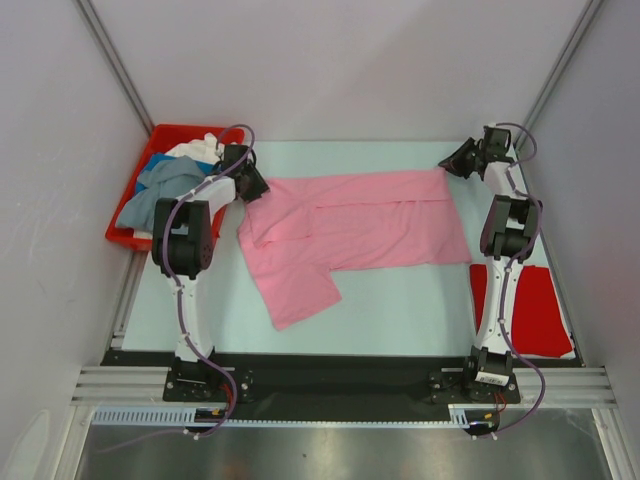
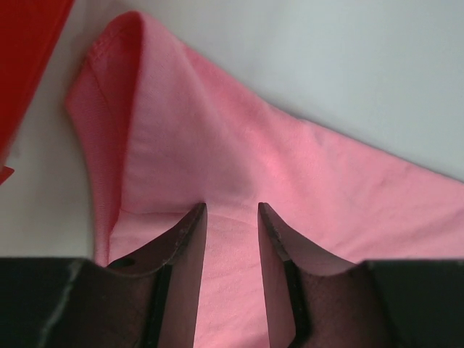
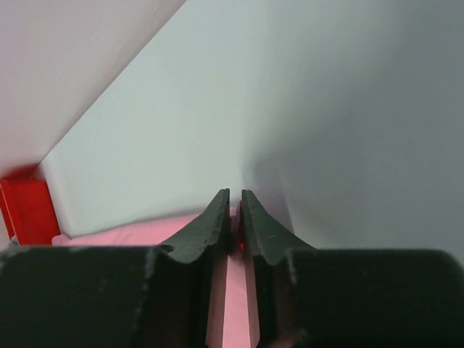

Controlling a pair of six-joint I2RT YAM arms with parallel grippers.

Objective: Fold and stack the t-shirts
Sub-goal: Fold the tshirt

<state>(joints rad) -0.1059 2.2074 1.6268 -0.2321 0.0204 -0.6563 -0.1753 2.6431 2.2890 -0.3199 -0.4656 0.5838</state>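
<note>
The pink t-shirt [image 1: 350, 225] lies spread in the middle of the table [image 1: 400, 310]. Its long axis runs from left to right, parallel to the far edge, and one flap reaches toward the near left. Each arm stands at one far corner of this shirt. The left gripper [image 1: 250, 183] is at the far-left corner, close to the red bin [image 1: 125, 238]. The right gripper [image 1: 458, 160] is at the far-right corner. In the left wrist view the fingers [image 2: 190, 239] stand partly apart, with a clear gap between them. Pink cloth lies under the gap and spreads away in front of the tips, and I see nothing pinched there. In the right wrist view the fingers [image 3: 214, 217] are almost together, with only a thin slit between them. Pink cloth shows in the slit, so I judge that they grip the edge of the shirt, though I cannot tell how firmly. The far hem is thus the line between the two grippers, and the rest of the shirt lies on the near side of them. A fold would probably bring this hem toward the near edge, and for that the left fingers must close first. A red t-shirt [image 1: 545, 310] lies flat at the near right corner. The grey-blue, blue and white t-shirts [image 1: 165, 185] are in the bin.
</note>
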